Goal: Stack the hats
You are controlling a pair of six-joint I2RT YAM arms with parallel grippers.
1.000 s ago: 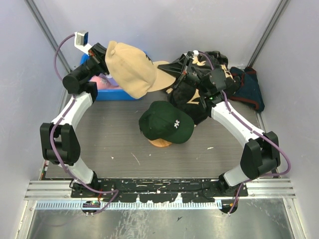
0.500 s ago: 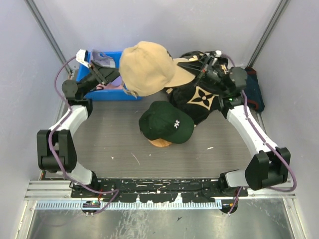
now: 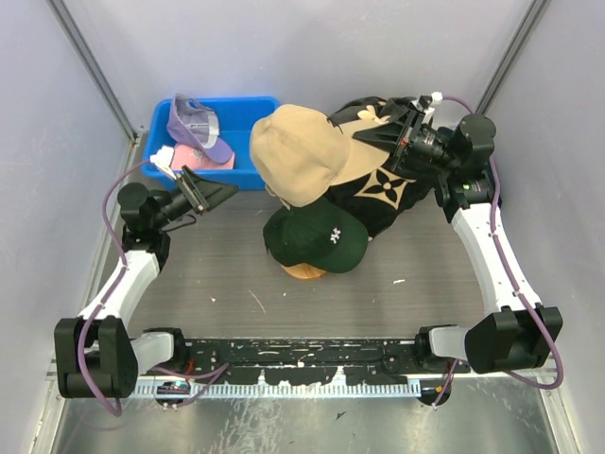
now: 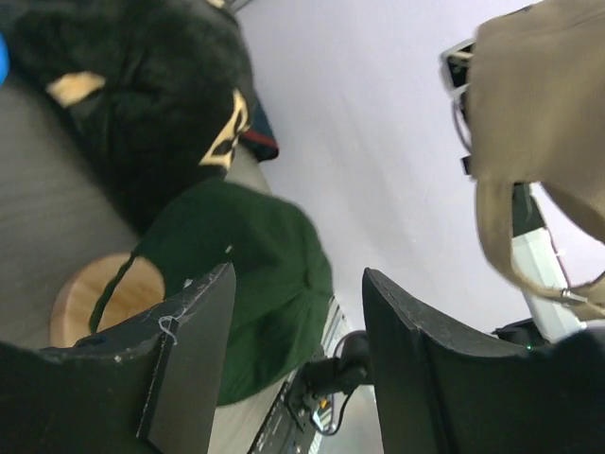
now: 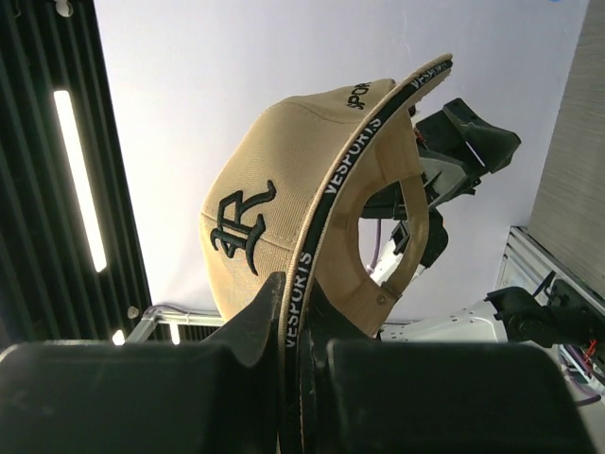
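My right gripper [image 3: 376, 142] is shut on the brim of the tan hat [image 3: 295, 153], which hangs in the air just behind and above the dark green hat [image 3: 317, 236]. The right wrist view shows that brim edge pinched between the fingers, with the tan hat [image 5: 274, 218] rising above my right gripper [image 5: 302, 317]. The green hat rests on the wooden stand [image 3: 304, 271]. My left gripper [image 3: 219, 191] is open and empty, left of both hats. In its wrist view my left gripper [image 4: 298, 312] frames the green hat [image 4: 255, 274]. A lavender hat [image 3: 192, 121] and a pink hat [image 3: 200, 157] lie in the blue bin [image 3: 248, 106].
A large black cloth with tan flower marks [image 3: 389, 186] is heaped at the back right, behind the stand. A dark bundle [image 3: 477, 165] lies against the right wall. Grey walls close in the table on the left, right and back.
My left gripper opened, let go of the tan hat and drew back toward the near left. The right gripper has swung the hat right and nearer, over the green hat's back edge.
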